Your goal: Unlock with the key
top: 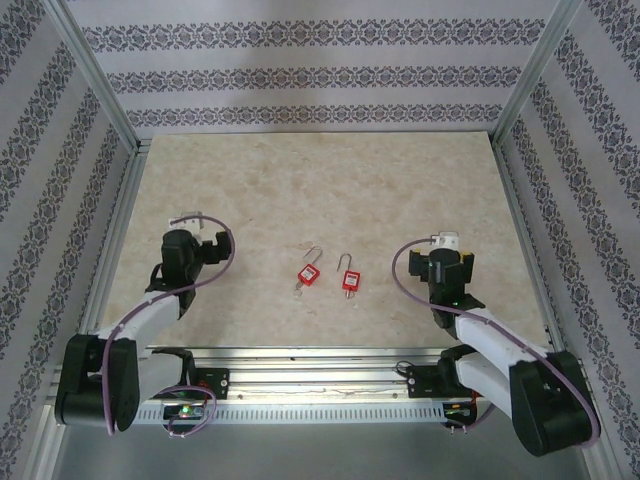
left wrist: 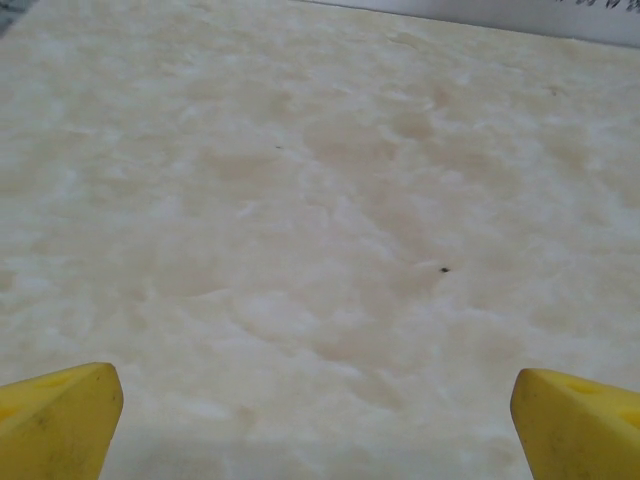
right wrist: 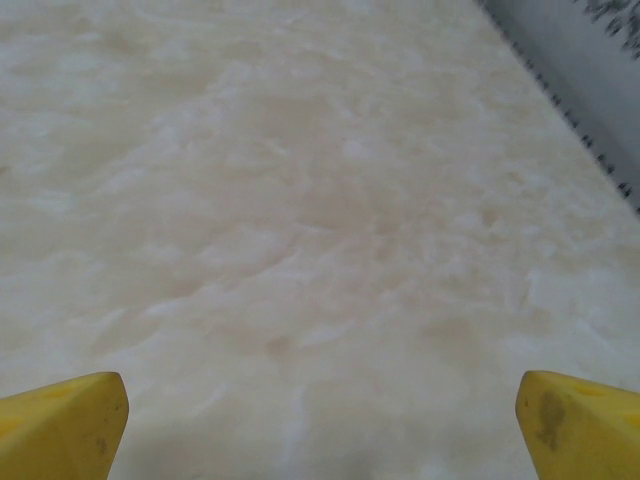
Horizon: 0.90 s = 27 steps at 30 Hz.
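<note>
Two red locks lie side by side mid-counter, the left padlock (top: 308,273) and the right padlock (top: 350,279); a key is too small to make out. The left pincer (left wrist: 320,425) and right pincer (right wrist: 320,425) both stand apart, empty, flanking them. One should probably pin a lock body while the other works the keyway. The counter (top: 300,180) is open beyond, and the patterned walls (top: 40,170) stand well apart from the locks.

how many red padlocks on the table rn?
2. The left padlock and the right padlock lie side by side, not touching, on the table near its front middle. No sign of others.
</note>
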Available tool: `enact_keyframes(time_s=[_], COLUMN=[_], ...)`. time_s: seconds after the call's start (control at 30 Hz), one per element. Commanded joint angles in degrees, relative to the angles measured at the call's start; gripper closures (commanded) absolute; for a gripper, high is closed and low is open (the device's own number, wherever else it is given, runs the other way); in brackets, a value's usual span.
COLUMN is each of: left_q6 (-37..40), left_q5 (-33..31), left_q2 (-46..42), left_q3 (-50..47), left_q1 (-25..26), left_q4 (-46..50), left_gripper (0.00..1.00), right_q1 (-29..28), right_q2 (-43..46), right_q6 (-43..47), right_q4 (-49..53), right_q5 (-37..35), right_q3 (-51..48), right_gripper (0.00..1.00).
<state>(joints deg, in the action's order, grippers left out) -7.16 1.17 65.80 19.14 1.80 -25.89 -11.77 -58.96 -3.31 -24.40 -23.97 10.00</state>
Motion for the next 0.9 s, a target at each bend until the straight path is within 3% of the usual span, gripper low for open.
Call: enact_keyframes(time_s=[0.0, 0.13, 0.2, 0.27, 0.33, 0.37, 0.43, 0.53, 0.6, 0.87], left_q6=[8.2, 8.8, 9.2, 8.4, 6.4, 6.2, 6.2, 6.3, 6.2, 6.3], left_q5=[0.5, 5.2, 6.5, 5.8, 4.8, 4.9, 4.8, 4.7, 4.7, 4.8], left_q2=[5.4, 20.4, 24.5, 25.3, 25.4, 25.5, 25.3, 25.2, 25.3, 25.3], left_q3=[-2.1, -4.0, -0.6, 2.0, 2.6, 2.8, 3.1, 3.1, 3.2, 3.1], left_q1=[-1.8, -2.2, -2.2, -2.5, -3.6, -4.0, -4.0, -4.0, -4.0, -4.0], left_q4=[-19.2, -38.2, -34.9, -30.3, -29.3, -29.1, -28.2, -28.0, -27.9, -28.2], left_gripper=[0.01, 0.01, 0.01, 0.01, 0.01, 0.01, 0.0, 0.0, 0.0, 0.0], right_q1=[2.6, 5.8, 5.7, 3.6, 5.4, 6.4, 9.9, 9.2, 9.0, 9.2], right_q2=[-2.7, -12.3, -18.8, -25.6, -32.1, -31.3, -26.8, -29.4, -28.1, -29.2], right_q6=[5.0, 4.5, 5.9, 8.3, 4.8, 2.9, -1.3, -0.2, -0.6, -0.7], right_q4=[-27.1, -42.1, -45.5, -46.4, -50.3, -47.1, -27.2, -36.6, -31.7, -33.9], right_q5=[3.7, 10.9, 15.6, 13.9, 10.7, 8.6, 11.0, 10.3, 8.8, 9.1], right_q3=[-3.7, -5.1, -3.0, 0.3, 2.9, 4.5, 11.2, 8.3, 9.4, 9.4], right_gripper=[0.02, 0.02, 0.02, 0.02, 0.02, 0.02, 0.02, 0.02, 0.02, 0.02])
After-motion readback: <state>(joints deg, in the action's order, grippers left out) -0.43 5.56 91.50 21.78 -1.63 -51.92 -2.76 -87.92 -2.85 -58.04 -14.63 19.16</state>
